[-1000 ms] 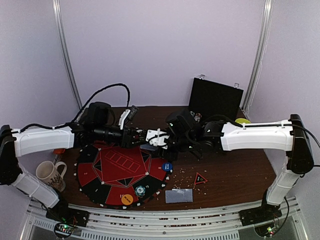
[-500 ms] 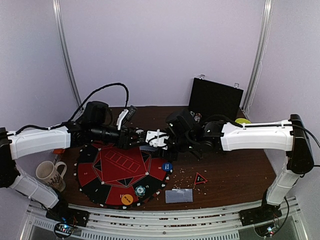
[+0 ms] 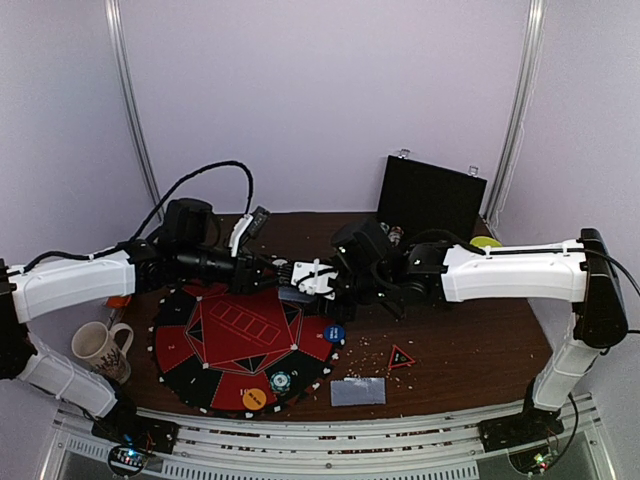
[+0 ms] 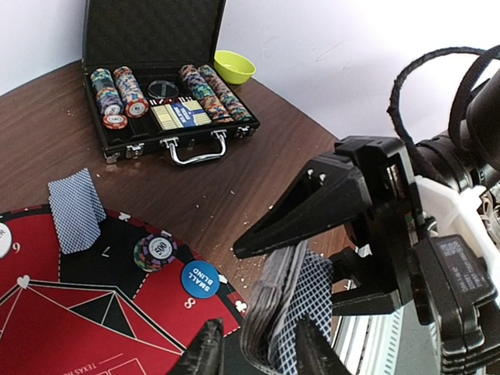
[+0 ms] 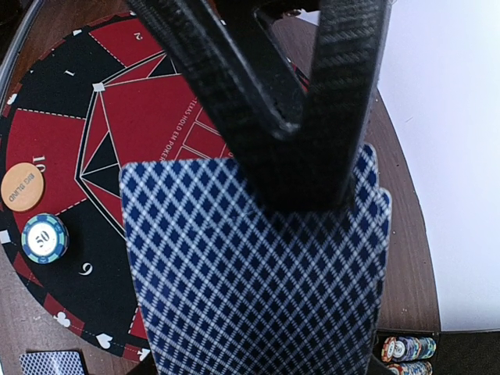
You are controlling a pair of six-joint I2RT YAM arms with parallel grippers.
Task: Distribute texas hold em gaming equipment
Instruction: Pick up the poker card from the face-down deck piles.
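A deck of blue-backed playing cards [image 3: 297, 294] hangs between my two grippers over the round red and black mat [image 3: 230, 330]. My right gripper [image 3: 318, 280] is shut on the deck [image 5: 258, 273], which hides its fingers in the right wrist view. My left gripper [image 4: 258, 344] stands open around the deck's [image 4: 269, 301] near end, with a gap on one side. A blue disc [image 3: 334, 334], an orange disc [image 3: 254, 399] and a striped chip [image 3: 280, 380] lie on the mat. One card [image 3: 357, 391] lies face down near the front edge.
The black chip case [image 3: 430, 195] stands open at the back right, with several chip rows [image 4: 117, 90] inside and a yellow bowl [image 3: 485, 242] beside it. A mug [image 3: 98, 348] sits at front left. A small red triangle [image 3: 401, 357] and crumbs lie right of the mat.
My left arm has drawn slightly back and to the left. The deck and my right gripper have stayed in place.
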